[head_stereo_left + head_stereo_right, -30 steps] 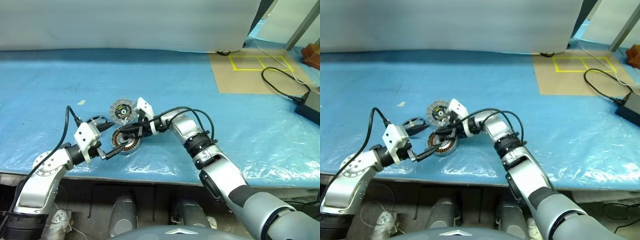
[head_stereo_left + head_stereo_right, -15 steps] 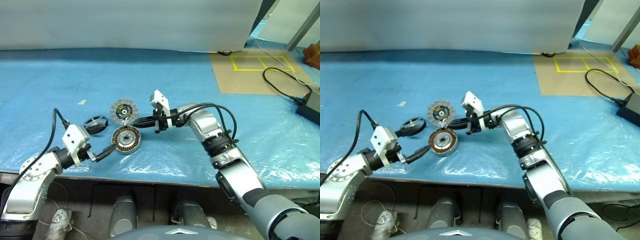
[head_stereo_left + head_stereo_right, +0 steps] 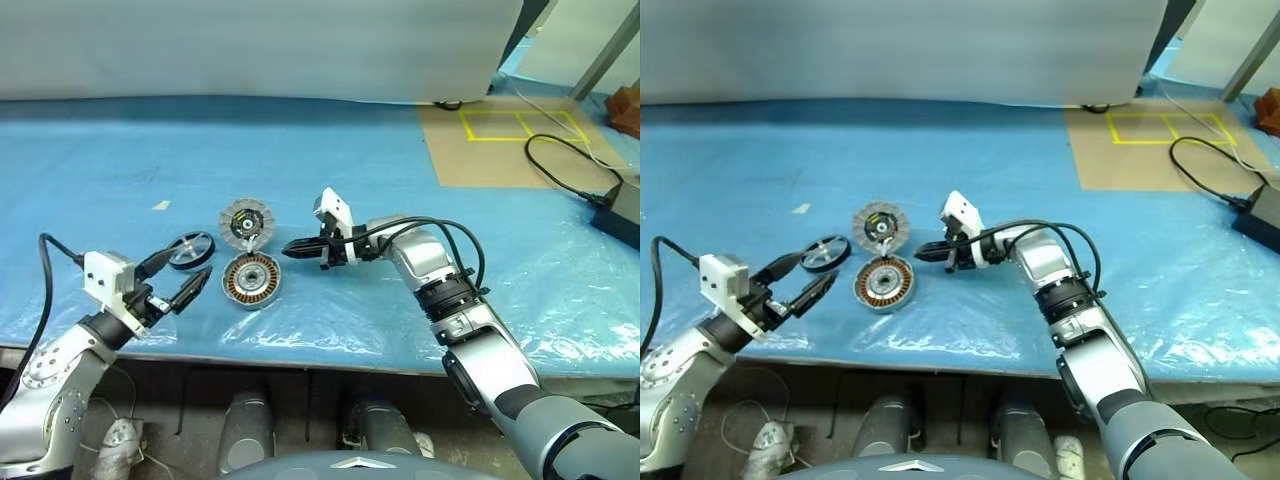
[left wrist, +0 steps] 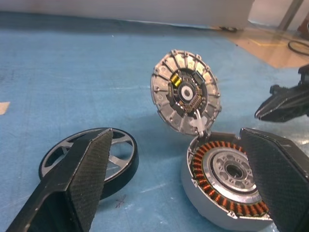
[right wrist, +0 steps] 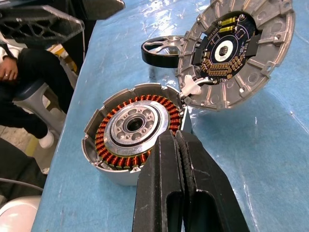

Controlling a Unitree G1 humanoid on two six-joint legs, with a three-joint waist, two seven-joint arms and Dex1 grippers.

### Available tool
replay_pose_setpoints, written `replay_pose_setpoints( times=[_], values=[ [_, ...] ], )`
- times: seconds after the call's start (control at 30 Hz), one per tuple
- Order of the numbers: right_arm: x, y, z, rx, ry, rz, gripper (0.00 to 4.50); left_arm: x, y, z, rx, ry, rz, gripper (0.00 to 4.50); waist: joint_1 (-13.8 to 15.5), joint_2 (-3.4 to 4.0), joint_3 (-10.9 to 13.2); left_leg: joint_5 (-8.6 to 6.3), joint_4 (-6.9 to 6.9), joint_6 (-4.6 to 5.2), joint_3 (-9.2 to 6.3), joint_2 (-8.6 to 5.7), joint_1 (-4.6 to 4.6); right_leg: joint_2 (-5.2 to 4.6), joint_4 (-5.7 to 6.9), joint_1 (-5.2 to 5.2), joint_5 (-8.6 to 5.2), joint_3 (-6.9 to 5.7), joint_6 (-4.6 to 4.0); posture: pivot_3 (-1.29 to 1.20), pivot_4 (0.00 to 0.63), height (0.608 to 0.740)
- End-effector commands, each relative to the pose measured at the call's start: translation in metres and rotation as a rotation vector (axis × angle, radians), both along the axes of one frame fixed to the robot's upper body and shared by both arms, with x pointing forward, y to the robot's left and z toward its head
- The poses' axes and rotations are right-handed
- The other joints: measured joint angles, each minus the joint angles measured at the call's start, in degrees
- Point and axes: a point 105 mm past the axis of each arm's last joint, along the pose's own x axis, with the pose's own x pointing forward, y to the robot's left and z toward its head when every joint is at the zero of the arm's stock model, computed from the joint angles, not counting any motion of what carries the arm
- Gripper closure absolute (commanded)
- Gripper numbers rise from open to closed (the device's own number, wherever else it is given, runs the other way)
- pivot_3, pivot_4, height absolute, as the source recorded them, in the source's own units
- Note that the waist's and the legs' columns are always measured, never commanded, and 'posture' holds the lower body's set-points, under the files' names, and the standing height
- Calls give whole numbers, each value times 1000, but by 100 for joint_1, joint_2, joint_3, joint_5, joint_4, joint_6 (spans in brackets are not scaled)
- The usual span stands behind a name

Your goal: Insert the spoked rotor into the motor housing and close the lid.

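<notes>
Motor housing (image 3: 250, 280) lies open on the blue-covered table (image 3: 400, 170) in the left eye view, its lid (image 3: 243, 221) tilted up behind it and the spoked rotor (image 3: 191, 249) flat just to its left. The left tool (image 3: 178, 285), jaws wide and empty, hovers near the rotor. The right tool (image 3: 292, 246), pinched closed on nothing, points at the lid from the right.

Left wrist view: housing, lid and rotor show between the spread fingers (image 4: 82, 179).

Right wrist view: closed fingertips (image 5: 176, 159) sit just beside the copper windings; a seated person (image 5: 21, 92) is beyond the table edge.
</notes>
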Motion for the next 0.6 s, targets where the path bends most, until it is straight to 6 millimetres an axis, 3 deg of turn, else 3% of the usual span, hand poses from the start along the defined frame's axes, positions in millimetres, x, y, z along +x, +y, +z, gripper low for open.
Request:
replay_pose_setpoints(
  times=[0.03, 0.2, 0.33, 0.6],
  values=[
    [-2, 6, 9, 16, -38, 25, 4487, 5, 24, 14, 135, -5, 45, 30, 2, -1, 0, 0, 0, 0, 0, 0, 1, 0, 0, 1, 0, 0, 0, 0, 150, 740],
    [0, 8, 6, -4, -52, 32, 4487, 26, 38, 40, 418, 129, -129, 30, 53, -27, 6, 1, 2, -1, -4, 3, 0, 6, 3, -2, -1, -4, 2, 0, 150, 740],
    [1, 14, 5, 19, -47, 10, 4487, 50, 38, 58, 548, 170, -260, 30, 103, -23, 8, 5, 0, -8, 0, -13, 2, -4, -6, 0, 1, 10, 6, 0, 150, 740],
    [1, 7, -8, 39, -14, -85, 4487, 112, 35, 56, 754, 407, -467, 30, 152, -26, 9, 9, -6, -15, 3, -14, -11, -4, 12, -20, 5, 12, 11, 0, 150, 740]
  ],
)
